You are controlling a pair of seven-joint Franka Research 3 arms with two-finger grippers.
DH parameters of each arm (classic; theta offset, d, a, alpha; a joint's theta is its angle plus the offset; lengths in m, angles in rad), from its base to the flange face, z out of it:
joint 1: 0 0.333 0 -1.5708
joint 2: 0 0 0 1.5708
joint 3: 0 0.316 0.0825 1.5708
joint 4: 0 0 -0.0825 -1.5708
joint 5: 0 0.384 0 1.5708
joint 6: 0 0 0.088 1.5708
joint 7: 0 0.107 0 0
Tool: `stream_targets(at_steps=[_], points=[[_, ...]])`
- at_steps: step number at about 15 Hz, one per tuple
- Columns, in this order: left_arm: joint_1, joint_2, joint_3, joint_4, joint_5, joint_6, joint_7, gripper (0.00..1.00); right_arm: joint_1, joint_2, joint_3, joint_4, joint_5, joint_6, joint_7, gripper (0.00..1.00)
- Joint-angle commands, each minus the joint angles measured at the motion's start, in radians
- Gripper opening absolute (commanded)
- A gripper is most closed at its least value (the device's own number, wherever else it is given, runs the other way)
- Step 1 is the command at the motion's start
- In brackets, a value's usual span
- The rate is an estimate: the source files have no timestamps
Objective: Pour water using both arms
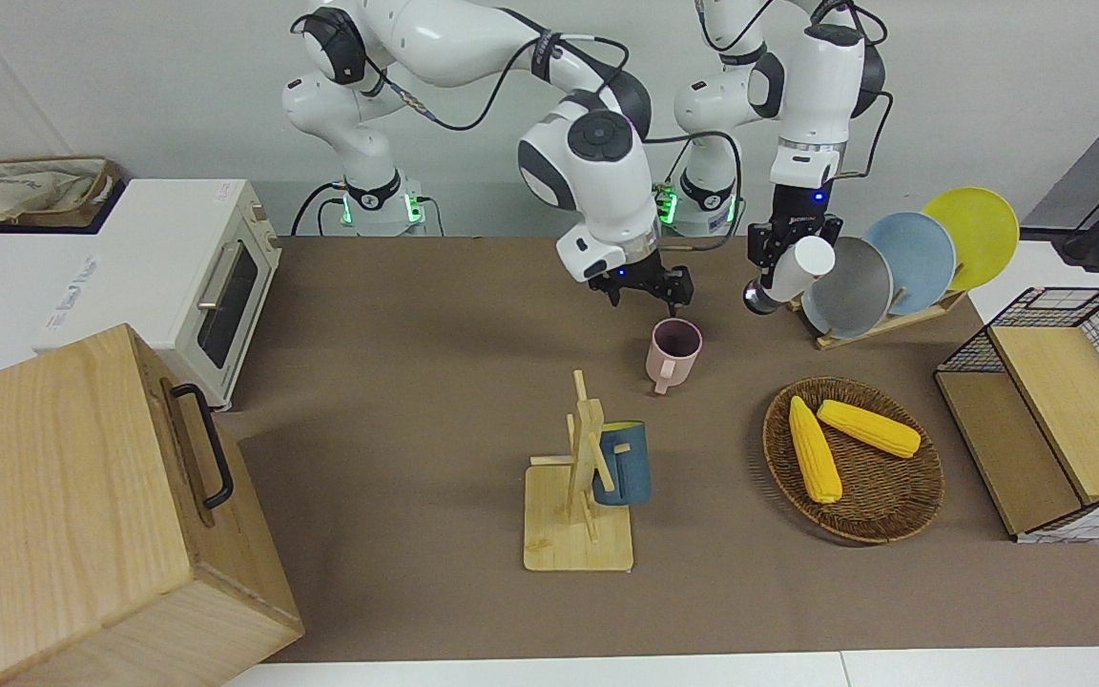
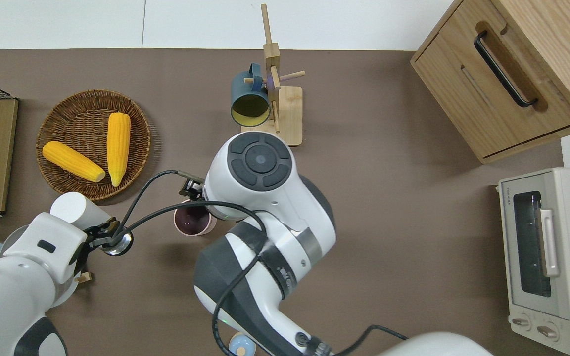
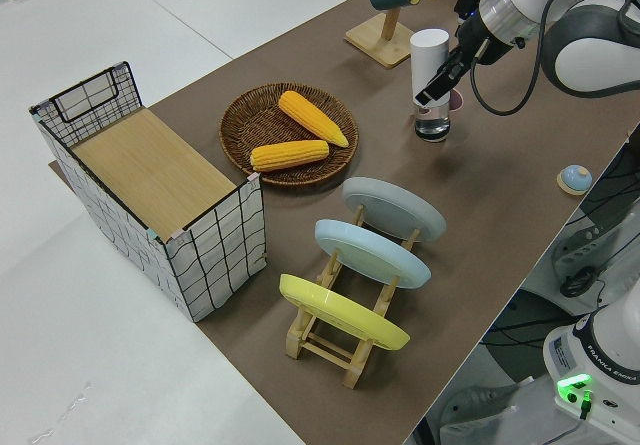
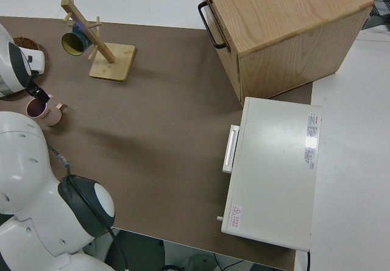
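The left gripper (image 1: 771, 264), clamped on a white bottle (image 1: 791, 272), holds it up beside the pink mug (image 1: 673, 354), ready to pour, while the right gripper (image 1: 643, 287), fingers apart, moves quickly past the mug's rim.

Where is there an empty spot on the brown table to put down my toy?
The biggest bare patch lies between the wooden mug rack, the wooden cabinet and the white toaster oven. It is crowded around the pink mug, where the right gripper and the left gripper, holding a white bottle, work.
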Motion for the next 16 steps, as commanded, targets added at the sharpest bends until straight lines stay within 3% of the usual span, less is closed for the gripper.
stream_targets(at_steps=[1,5,8,11,14,16], points=[[-0.074,-0.039,0.008,-0.046,0.009,0.009,-0.021,0.00,-0.116,-0.149,0.011,-0.034,-0.021,-0.142,-0.038,0.992],[-0.141,-0.039,0.017,-0.060,-0.022,-0.017,-0.012,0.00,-0.237,-0.231,0.005,-0.034,-0.099,-0.315,-0.284,0.992],[-0.201,-0.039,0.019,-0.079,-0.065,-0.026,-0.007,0.00,-0.362,-0.278,0.005,-0.039,-0.154,-0.398,-0.508,0.992],[-0.236,-0.035,0.019,-0.083,-0.089,-0.056,-0.006,0.00,-0.482,-0.324,0.005,-0.051,-0.182,-0.432,-0.697,0.992],[-0.269,-0.027,0.019,-0.088,-0.105,-0.066,-0.006,0.00,-0.559,-0.372,0.005,-0.086,-0.217,-0.441,-0.831,0.992],[-0.270,-0.019,0.011,-0.085,-0.105,-0.088,-0.006,0.00,-0.601,-0.383,0.005,-0.088,-0.215,-0.459,-0.900,0.992]])
